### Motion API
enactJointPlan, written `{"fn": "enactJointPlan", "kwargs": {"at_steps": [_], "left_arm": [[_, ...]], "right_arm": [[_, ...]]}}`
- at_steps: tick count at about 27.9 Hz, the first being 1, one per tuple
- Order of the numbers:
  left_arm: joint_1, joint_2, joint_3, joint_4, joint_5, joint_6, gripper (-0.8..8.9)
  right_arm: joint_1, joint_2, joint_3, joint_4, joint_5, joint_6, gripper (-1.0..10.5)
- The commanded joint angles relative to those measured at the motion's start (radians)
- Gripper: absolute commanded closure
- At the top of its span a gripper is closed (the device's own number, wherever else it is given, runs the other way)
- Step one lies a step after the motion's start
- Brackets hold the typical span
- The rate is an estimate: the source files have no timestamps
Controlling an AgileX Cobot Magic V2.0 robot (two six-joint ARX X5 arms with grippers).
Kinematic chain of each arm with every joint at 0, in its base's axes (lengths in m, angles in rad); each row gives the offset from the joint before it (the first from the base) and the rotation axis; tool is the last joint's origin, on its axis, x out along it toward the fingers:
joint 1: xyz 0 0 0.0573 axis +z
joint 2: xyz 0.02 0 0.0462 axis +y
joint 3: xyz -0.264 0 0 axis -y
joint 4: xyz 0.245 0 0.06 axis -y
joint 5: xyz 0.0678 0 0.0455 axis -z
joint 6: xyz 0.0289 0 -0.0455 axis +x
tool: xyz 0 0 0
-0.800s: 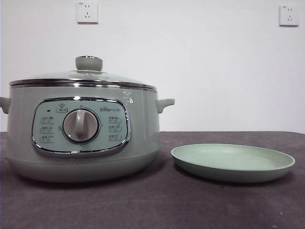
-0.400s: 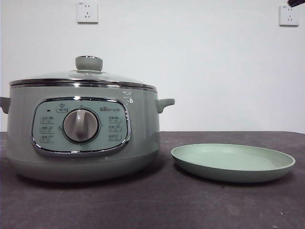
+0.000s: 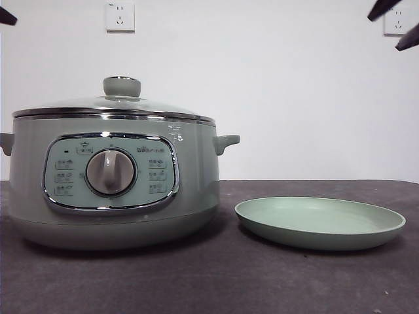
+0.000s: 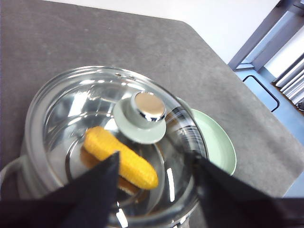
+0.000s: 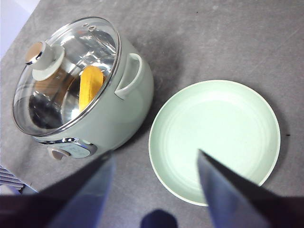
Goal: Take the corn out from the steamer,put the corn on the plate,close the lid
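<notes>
The plate point(image 3: 319, 222) lies nearest on the dark bench point(image 3: 209, 281), bare, just beside the steamer point(image 3: 111, 183). The steamer stands closed: the lid point(image 4: 118, 137) sits square on its rim, and through the glass the corn point(image 4: 121, 156) shows lying inside on the metal rack. Above, the left claw point(image 4: 152, 175) hangs over the lid with its jaws spread wide and empty, the green knob point(image 4: 140, 116) just ahead of the gap between them. The right claw point(image 5: 154, 190) hovers high over the plate, also wide open and holding nothing. The step in hand looks to be lifting the lid. To do it well, the left claw should centre on the knob, descend straight, close below its flared top, and lift vertically so the chrome rim clears the steamer without dragging.
</notes>
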Motion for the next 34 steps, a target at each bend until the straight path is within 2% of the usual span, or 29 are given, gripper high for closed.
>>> {"fn": "enactJointPlan", "kwargs": {"at_steps": [1, 7, 18, 24, 29, 30, 34], "left_arm": [[-0.027, 0.031, 0.006, 0.038, -0.014, -0.018, 3.73], [-0.145, 0.14, 0.082, 0.038, -0.16, -0.006, 3.74], [-0.376, 0.375, 0.261, 0.031, -0.462, 0.112, 3.76], [-0.439, 0.474, 0.275, 0.032, -0.545, 0.122, 3.76], [-0.462, 0.531, 0.275, 0.033, -0.566, 0.125, 3.79], [-0.463, 0.537, 0.275, 0.032, -0.565, 0.124, 4.1], [-0.463, 0.541, 0.275, 0.023, -0.565, 0.149, 7.33]], "right_arm": [[-0.001, 0.0, 0.0, 0.008, -0.001, -0.003, 4.7], [-0.001, 0.0, 0.0, 0.005, -0.002, 0.012, 4.7], [-0.001, 0.0, 0.0, 0.004, -0.001, 0.02, 4.7], [-0.001, 0.0, 0.0, 0.004, -0.001, 0.02, 4.7], [-0.001, 0.0, 0.0, 0.004, 0.0, 0.02, 4.7], [-0.001, 0.0, 0.0, 0.005, 0.0, 0.02, 4.7], [-0.001, 0.0, 0.0, 0.004, -0.001, 0.02, 4.7]]}}
